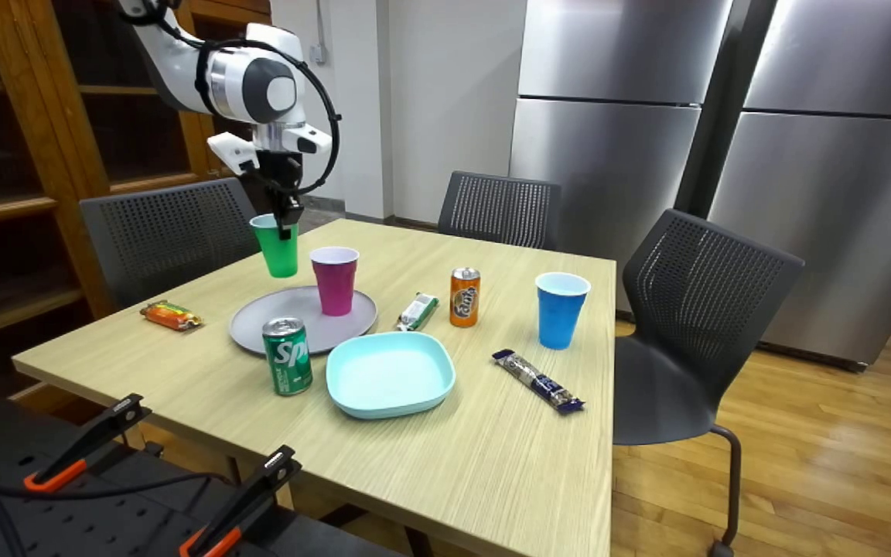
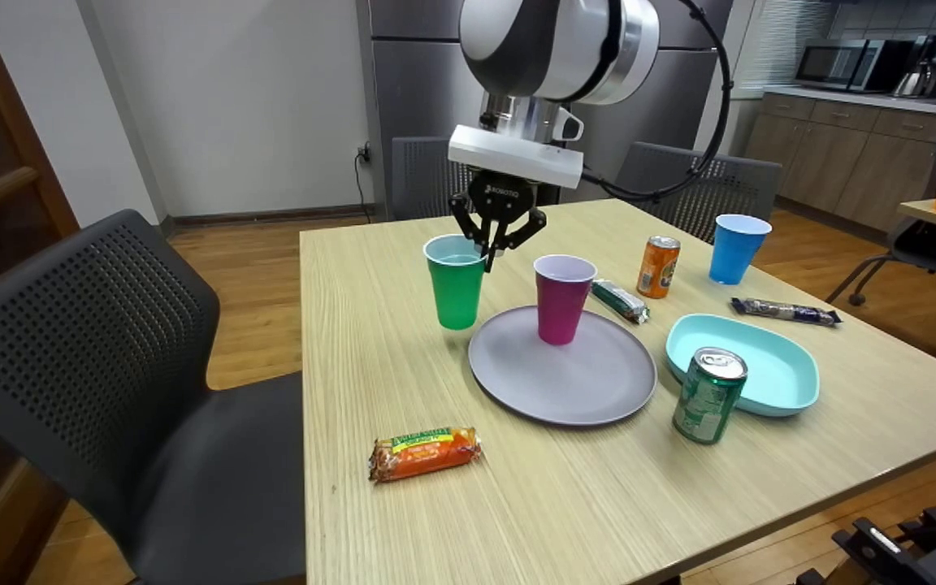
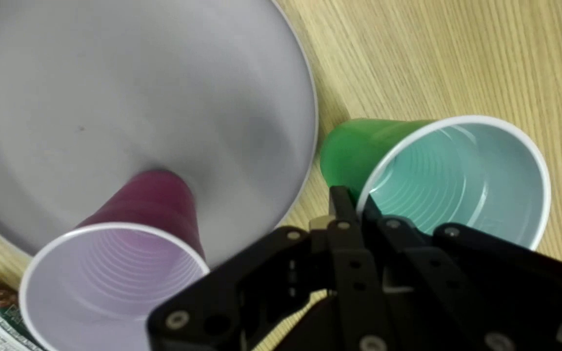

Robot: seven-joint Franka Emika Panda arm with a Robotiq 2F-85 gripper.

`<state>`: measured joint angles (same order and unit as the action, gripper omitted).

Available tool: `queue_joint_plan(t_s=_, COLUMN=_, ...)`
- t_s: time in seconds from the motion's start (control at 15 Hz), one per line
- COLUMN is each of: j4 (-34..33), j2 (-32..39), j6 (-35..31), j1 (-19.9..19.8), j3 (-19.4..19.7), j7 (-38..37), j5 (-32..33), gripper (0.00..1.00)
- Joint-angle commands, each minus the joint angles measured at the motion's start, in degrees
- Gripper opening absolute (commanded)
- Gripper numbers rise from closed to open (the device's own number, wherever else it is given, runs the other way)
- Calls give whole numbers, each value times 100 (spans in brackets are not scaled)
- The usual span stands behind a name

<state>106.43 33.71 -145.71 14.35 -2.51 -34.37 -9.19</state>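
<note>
When seen in an exterior view, holds the green cup by the rim in the gripper, just beyond the gray plate. Shows the purple cup upright on the plate, the Sprite can near its front edge, the turquoise dish at its front right and the orange-wrapped bar to its left. Has, right of the plate, nearest first, the green-and-white wrapped bar, the Fanta can and the blue cup, and, well to the plate's right, the dark-blue wrapped bar.

In an exterior view, shows the green cup at the plate's back left, over the table, with the dark chair farther left of the plate; cannot tell about contact between cup base and table.

In the wrist view, shows the jaws narrow, pinching the thin rim from inside and outside the green cup, with its base just beside the plate's edge.
</note>
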Motion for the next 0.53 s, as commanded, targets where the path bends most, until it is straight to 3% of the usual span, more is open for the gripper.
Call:
queue_joint_plan(t_s=0.0, j4=619, j2=-419, j6=-148, j1=-306, j3=-187, j7=588, j5=-342, gripper=1)
queue_joint_plan(t_s=0.47, j4=1165, j2=-578, j6=-257, j1=-426, j3=-160, j7=1049, j5=-539, gripper=1)
